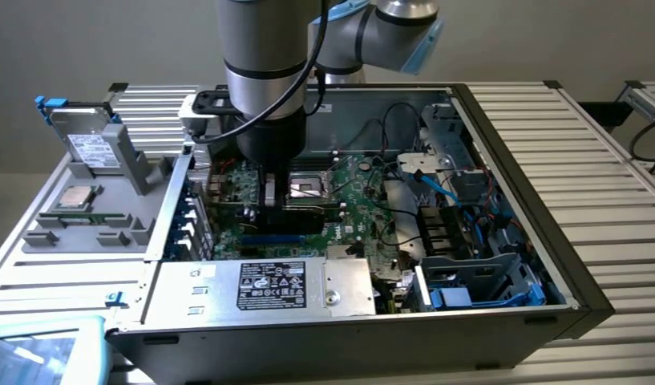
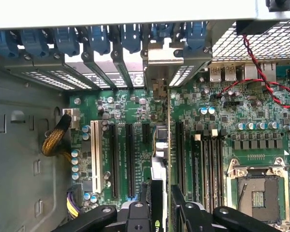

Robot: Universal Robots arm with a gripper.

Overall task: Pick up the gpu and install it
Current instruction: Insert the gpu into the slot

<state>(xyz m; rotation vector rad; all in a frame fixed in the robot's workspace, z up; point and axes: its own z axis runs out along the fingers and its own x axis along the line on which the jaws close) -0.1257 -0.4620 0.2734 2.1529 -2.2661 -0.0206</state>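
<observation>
While the pincer [image 2: 162,218] is clamped on the gpu [image 2: 168,125], the card stands on edge over the motherboard [image 2: 135,108], in line with its long black slots [image 2: 130,159]. I cannot tell whether the card's lower edge touches one. The likeliest trouble, I judge, is misalignment. If the card sits a little tilted in the grip, its connector could land beside a slot and scrape the small capacitors [image 2: 76,162] on the board. At the motherboard's rear edge the card's metal bracket [image 2: 176,54] sits close among the blue latches [image 2: 97,41], so it could catch on the frame there and keep the card from seating flat. The red-and-black cable [image 2: 261,83] lies well apart from the card, near the motherboard's rear ports.

Around the motherboard, the open case [image 1: 519,172] lies on its side on a slatted metal counter [image 1: 600,152]. A plain pale wall [image 1: 92,40] stands behind.
</observation>
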